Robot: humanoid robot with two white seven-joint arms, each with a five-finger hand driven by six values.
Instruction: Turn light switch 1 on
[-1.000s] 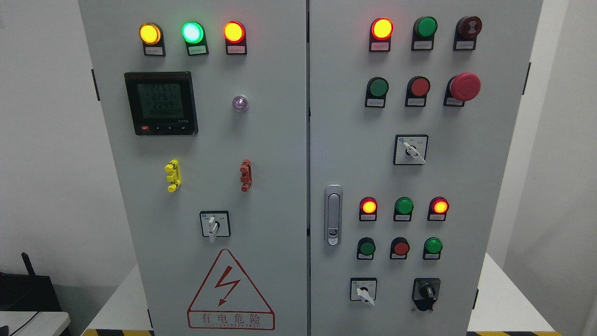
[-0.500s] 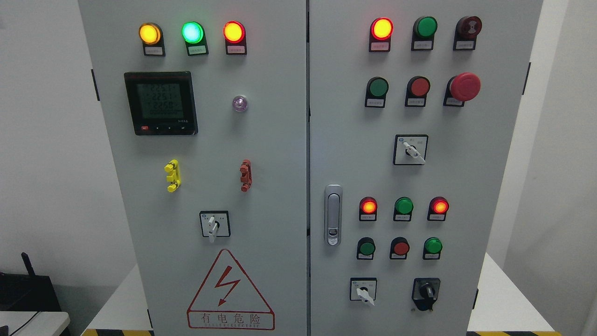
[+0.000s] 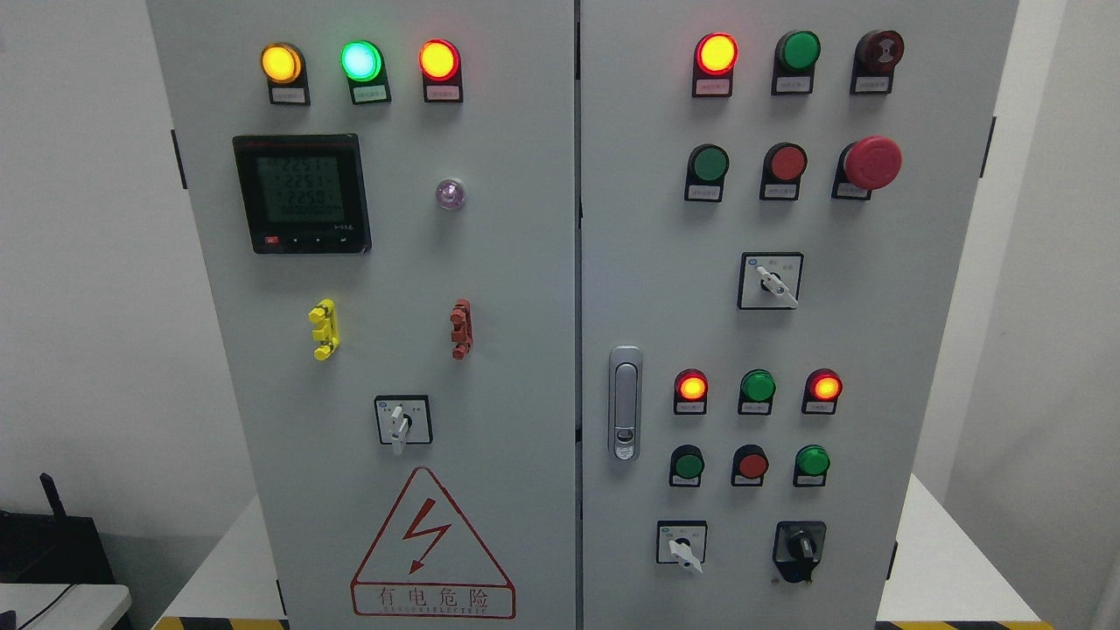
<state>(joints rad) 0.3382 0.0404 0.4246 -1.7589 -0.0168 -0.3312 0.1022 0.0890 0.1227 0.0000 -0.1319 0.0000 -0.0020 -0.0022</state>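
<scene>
Though expected at the lower edge, left hand and right hand both out of view; spread, pressed together or pinching: cannot tell. No placing relative to either hand possible, so places given on the cabinet [image 3: 490, 262] face.

Light switch 1: somewhere on the cabinet doors, not identified; labels too small to read. Candidates:
- left-door lever selector [image 3: 402, 422]
- upper right-door lever selector [image 3: 770, 282]
- lower right-door lever selector [image 3: 682, 544]
- black knob selector [image 3: 800, 547], just beside the last

Hazards, as judged:
- wrong control chosen, through unreadable labels
- red mushroom button [image 3: 871, 163] struck on an approach to the upper right
- close-set push buttons [image 3: 751, 464] nudged by a stray finger
- lever left short of its on position, or forced past it
</scene>
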